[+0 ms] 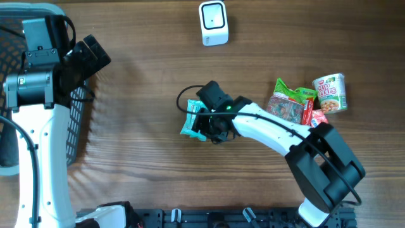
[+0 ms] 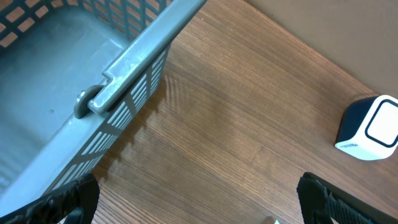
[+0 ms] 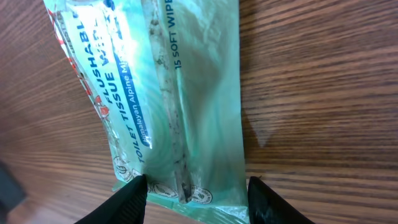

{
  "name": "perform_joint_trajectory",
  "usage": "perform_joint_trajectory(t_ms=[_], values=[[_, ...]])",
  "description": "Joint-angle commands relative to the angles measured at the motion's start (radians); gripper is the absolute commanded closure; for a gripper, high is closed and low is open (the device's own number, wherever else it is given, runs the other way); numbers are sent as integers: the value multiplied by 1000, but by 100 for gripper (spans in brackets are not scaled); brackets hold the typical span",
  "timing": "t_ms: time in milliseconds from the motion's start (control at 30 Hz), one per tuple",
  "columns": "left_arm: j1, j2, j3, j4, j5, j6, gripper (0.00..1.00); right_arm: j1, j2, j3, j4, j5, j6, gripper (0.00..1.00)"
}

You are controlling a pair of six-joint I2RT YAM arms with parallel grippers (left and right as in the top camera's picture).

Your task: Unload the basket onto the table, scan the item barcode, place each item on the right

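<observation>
Teal wipes pack (image 3: 186,106) with blue lettering, white scanner (image 1: 213,23), grey lattice basket (image 2: 124,74), brown woodgrain table (image 1: 139,158)

One teal pack of wipes (image 1: 191,121) is held in the right gripper at the centre of the overhead frame. One white scanner (image 1: 213,23) stands at the top middle. At the right of the frame there are four food items: one cup of noodles (image 1: 330,92), one green snack bag (image 1: 291,101), one red packet (image 1: 316,118) and one small red-and-white packet. One grey basket (image 1: 77,130) sits at the left edge. Two robot arms show: the left arm (image 1: 38,145) at the left edge, the right arm (image 1: 272,130) at lower right.
</observation>
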Motion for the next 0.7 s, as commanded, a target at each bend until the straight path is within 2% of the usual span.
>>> perform_joint_trajectory(t_ms=[0, 33, 67, 100, 200, 267, 300, 333, 367, 433, 500, 567, 600, 667], values=[[6, -7, 9, 2, 1, 8, 0, 36, -13, -11, 6, 105, 22, 50], [6, -7, 9, 2, 1, 8, 0, 43, -13, -11, 10, 113, 21, 56], [6, -7, 9, 2, 1, 8, 0, 47, -13, -11, 13, 127, 22, 70], [6, -7, 9, 2, 1, 8, 0, 47, -13, -11, 13, 150, 21, 76], [6, -7, 9, 2, 1, 8, 0, 47, -13, -16, 14, 167, 19, 76], [6, -7, 9, 2, 1, 8, 0, 47, -13, -75, 80, 167, 21, 76], [6, -7, 9, 2, 1, 8, 0, 46, -13, -96, 101, 168, 18, 78], [6, -7, 9, 2, 1, 8, 0, 45, -13, -109, 105, 172, 10, 84], [6, -7, 9, 2, 1, 8, 0, 41, -13, -108, 106, 172, -57, 96], [6, -7, 9, 2, 1, 8, 0, 16, -37, -92, 103, 171, -247, 96], [6, -7, 9, 2, 1, 8, 0, -23, -101, -89, 90, 198, -375, 96], [6, -7, 9, 2, 1, 8, 0, -42, -185, -89, 42, 380, -459, 96], [6, -7, 9, 2, 1, 8, 0, -41, -237, -88, 15, 537, -533, 96], [6, -7, 9, 2, 1, 8, 0, -28, -308, -88, 29, 729, -750, 96]])
